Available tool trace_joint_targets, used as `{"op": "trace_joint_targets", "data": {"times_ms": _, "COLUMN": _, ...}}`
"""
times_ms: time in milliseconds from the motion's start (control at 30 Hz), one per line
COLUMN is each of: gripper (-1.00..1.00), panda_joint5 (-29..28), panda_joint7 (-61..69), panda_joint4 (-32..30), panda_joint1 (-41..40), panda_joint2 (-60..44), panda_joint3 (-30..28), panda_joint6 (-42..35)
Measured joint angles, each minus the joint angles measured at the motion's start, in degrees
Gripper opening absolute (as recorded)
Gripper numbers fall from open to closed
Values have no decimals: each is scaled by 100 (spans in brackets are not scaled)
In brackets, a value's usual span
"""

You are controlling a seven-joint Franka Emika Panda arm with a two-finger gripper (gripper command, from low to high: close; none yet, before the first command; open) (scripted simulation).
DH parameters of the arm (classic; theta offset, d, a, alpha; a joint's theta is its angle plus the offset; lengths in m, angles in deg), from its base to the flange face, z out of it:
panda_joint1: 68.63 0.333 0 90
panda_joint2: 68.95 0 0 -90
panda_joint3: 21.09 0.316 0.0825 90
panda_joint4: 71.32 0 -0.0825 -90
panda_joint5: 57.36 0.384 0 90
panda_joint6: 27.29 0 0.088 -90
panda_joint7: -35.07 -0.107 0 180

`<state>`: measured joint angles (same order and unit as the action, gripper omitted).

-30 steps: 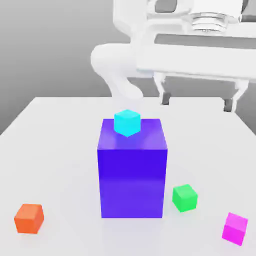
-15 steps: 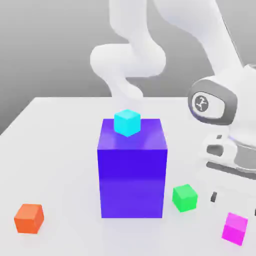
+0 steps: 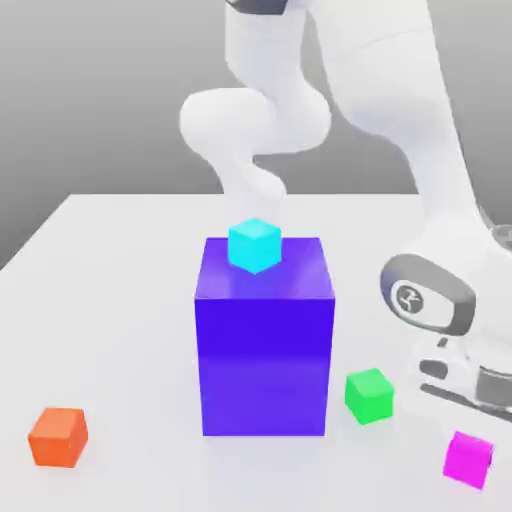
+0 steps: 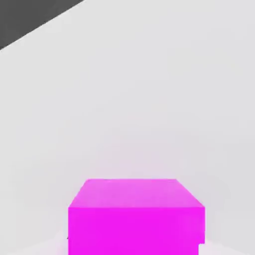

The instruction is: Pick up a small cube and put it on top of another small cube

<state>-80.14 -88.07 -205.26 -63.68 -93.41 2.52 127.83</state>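
Cyan cube atop blue block

The magenta cube is small, plain and bright pink, sitting flat on the white worktop near the exterior view's lower right corner; in the hand view it appears close up. The green cube, about the same size and plain bright green, rests flat on the worktop apart from it, toward the exterior view's left and slightly farther back.

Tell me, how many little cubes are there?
4: cyan cube atop the big blue block, green cube beside it, orange cube and magenta cube nearer the front corners. Others may hide behind.
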Motion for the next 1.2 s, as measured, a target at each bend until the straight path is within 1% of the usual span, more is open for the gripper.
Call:
{"op": "trace_joint_targets", "data": {"times_ms": 67, "gripper": -100, "panda_joint5": 291, "panda_joint7": 57, "panda_joint4": -162, "panda_joint1": -129, "panda_joint2": 381, "panda_joint3": 178, "panda_joint6": -231}}
{"op": "trace_joint_targets", "data": {"times_ms": 233, "gripper": -100, "panda_joint5": 688, "panda_joint7": -1301, "panda_joint4": -964, "panda_joint1": -59, "panda_joint2": 1218, "panda_joint3": 31, "panda_joint6": -331}}
{"op": "trace_joint_targets", "data": {"times_ms": 333, "gripper": -100, "panda_joint5": 1087, "panda_joint7": -2085, "panda_joint4": -1487, "panda_joint1": -71, "panda_joint2": 1785, "panda_joint3": -12, "panda_joint6": -310}}
{"op": "trace_joint_targets", "data": {"times_ms": 433, "gripper": -100, "panda_joint5": 1704, "panda_joint7": -2718, "panda_joint4": -2025, "panda_joint1": -69, "panda_joint2": 2405, "panda_joint3": -50, "panda_joint6": -251}}
{"op": "trace_joint_targets", "data": {"times_ms": 567, "gripper": -100, "panda_joint5": 2838, "panda_joint7": -3275, "panda_joint4": -2701, "panda_joint1": 67, "panda_joint2": 3220, "panda_joint3": -136, "panda_joint6": -182}}
{"op": "trace_joint_targets", "data": {"times_ms": 633, "gripper": -100, "panda_joint5": 3204, "panda_joint7": -3237, "panda_joint4": -2797, "panda_joint1": 162, "panda_joint2": 3270, "panda_joint3": -179, "panda_joint6": -138}}
{"op": "trace_joint_targets", "data": {"times_ms": 700, "gripper": -100, "panda_joint5": 3456, "panda_joint7": -3113, "panda_joint4": -2806, "panda_joint1": 238, "panda_joint2": 3186, "panda_joint3": -203, "panda_joint6": -85}}
{"op": "trace_joint_targets", "data": {"times_ms": 867, "gripper": -100, "panda_joint5": 3873, "panda_joint7": -2833, "panda_joint4": -2773, "panda_joint1": 371, "panda_joint2": 2872, "panda_joint3": -233, "panda_joint6": 67}}
{"op": "trace_joint_targets", "data": {"times_ms": 1033, "gripper": -100, "panda_joint5": 4039, "panda_joint7": -2711, "panda_joint4": -2746, "panda_joint1": 396, "panda_joint2": 2549, "panda_joint3": -213, "panda_joint6": 256}}
{"op": "trace_joint_targets", "data": {"times_ms": 1200, "gripper": -100, "panda_joint5": 3923, "panda_joint7": -2788, "panda_joint4": -2740, "panda_joint1": 412, "panda_joint2": 2255, "panda_joint3": -261, "panda_joint6": 489}}
